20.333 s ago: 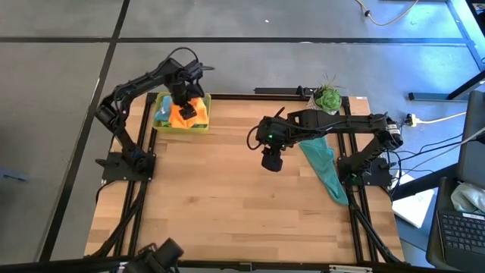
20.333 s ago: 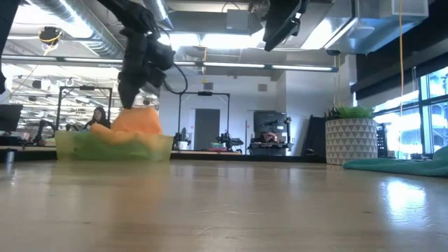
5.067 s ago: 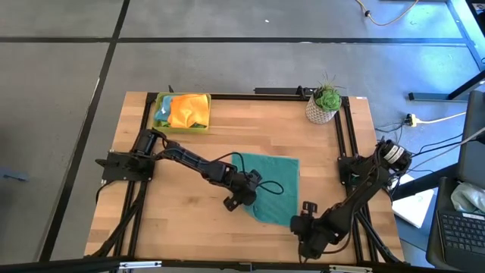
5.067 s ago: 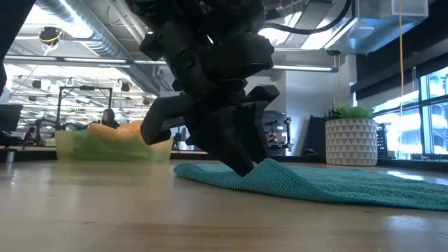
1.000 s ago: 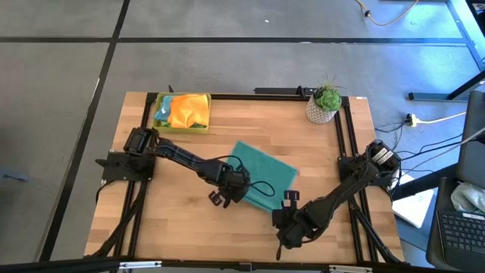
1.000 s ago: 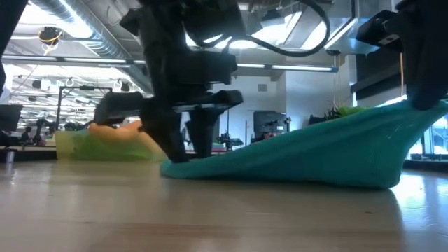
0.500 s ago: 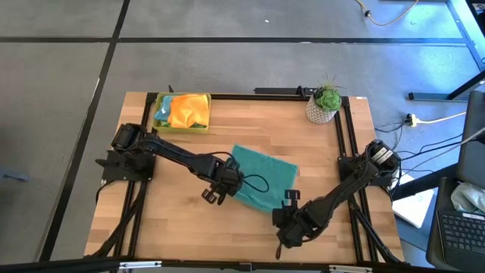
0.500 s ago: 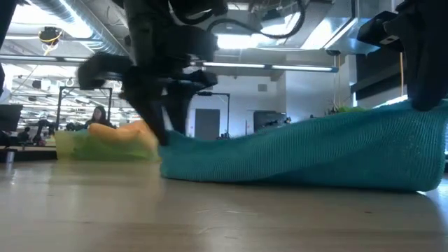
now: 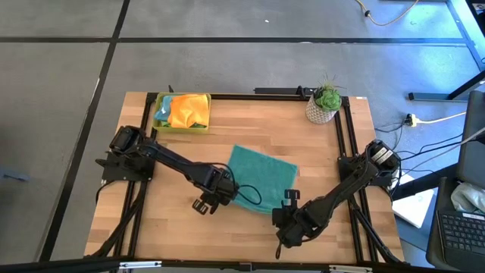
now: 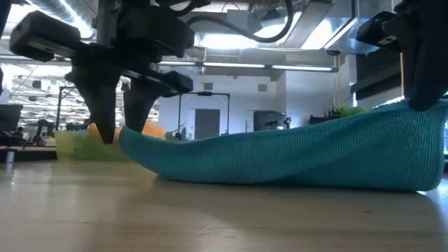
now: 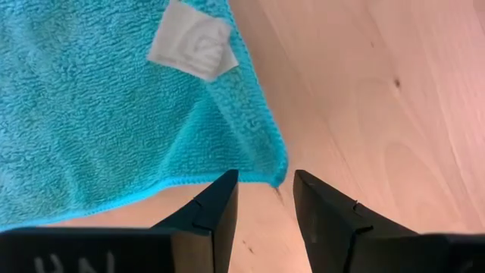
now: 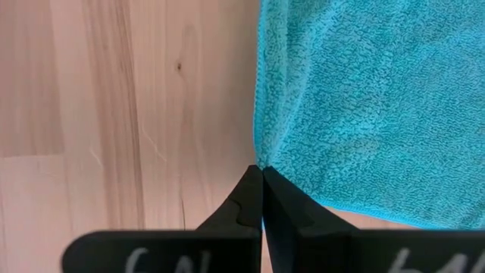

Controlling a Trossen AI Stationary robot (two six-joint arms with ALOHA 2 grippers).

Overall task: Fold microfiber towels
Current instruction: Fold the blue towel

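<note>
**One corner pinched, the other waiting**

The teal towel [image 9: 261,178] lies mid-table, one corner lifted in our right gripper [image 12: 261,199], whose jaws are pressed tight on the hem. Our left gripper [image 11: 264,199] hovers part-open, the opposite near corner just ahead of its fingertips. We judge it should close squarely there before both lift together toward the tray [image 9: 160,125].

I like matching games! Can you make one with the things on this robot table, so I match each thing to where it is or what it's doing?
Things:
1. teal towel
2. orange towel
3. potted plant
4. right gripper

Places or states:
A. far right corner of the table
B. in the yellow-green tray
C. shut on a towel corner
D. mid-table, one corner lifted

Pairs: 1-D, 2-B, 3-A, 4-C
</note>
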